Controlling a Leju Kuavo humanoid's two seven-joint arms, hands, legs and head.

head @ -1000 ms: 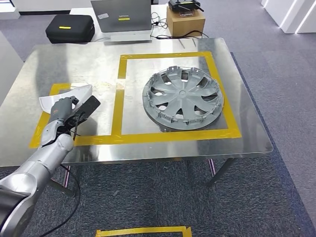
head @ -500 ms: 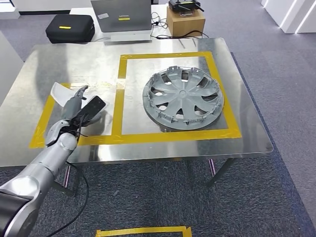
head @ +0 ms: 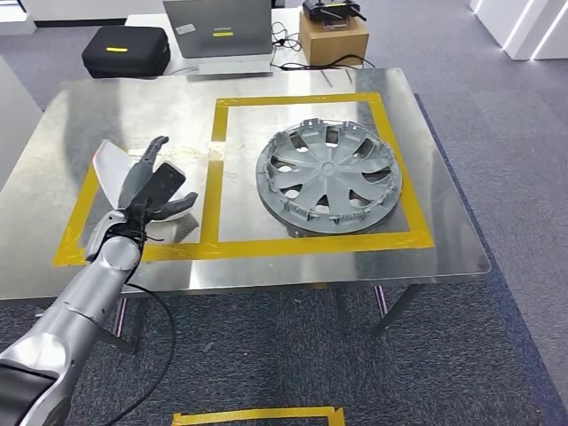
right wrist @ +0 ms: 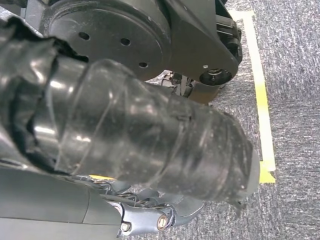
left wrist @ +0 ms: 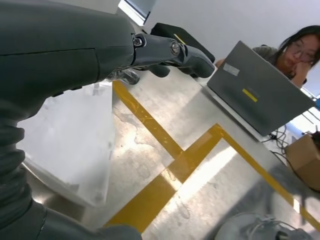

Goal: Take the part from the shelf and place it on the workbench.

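Observation:
The white plastic part [head: 110,169] stands tilted on the metal workbench [head: 295,266], leaning against my left hand, inside the smaller yellow-taped square at the left. My left hand [head: 153,188] hovers just right of it, fingers spread, holding nothing. In the left wrist view the part [left wrist: 71,140] rests on the bench between my dark fingers [left wrist: 170,50] and the thumb, and it still leans against my hand. My right hand [right wrist: 151,150] hangs beside my body over the carpet, fingers stretched out and empty.
A grey wheel cover [head: 328,176] fills the larger yellow square on the right. Behind the bench stand a laptop [head: 217,28], a black case [head: 125,49] and a cardboard box [head: 333,35]. A person [left wrist: 298,47] sits behind the laptop. Yellow floor tape [head: 257,414] lies before the bench.
My left hand let go of the white part, which now stands tilted on the bench. The fingers spread and the hand shifted slightly right and forward.

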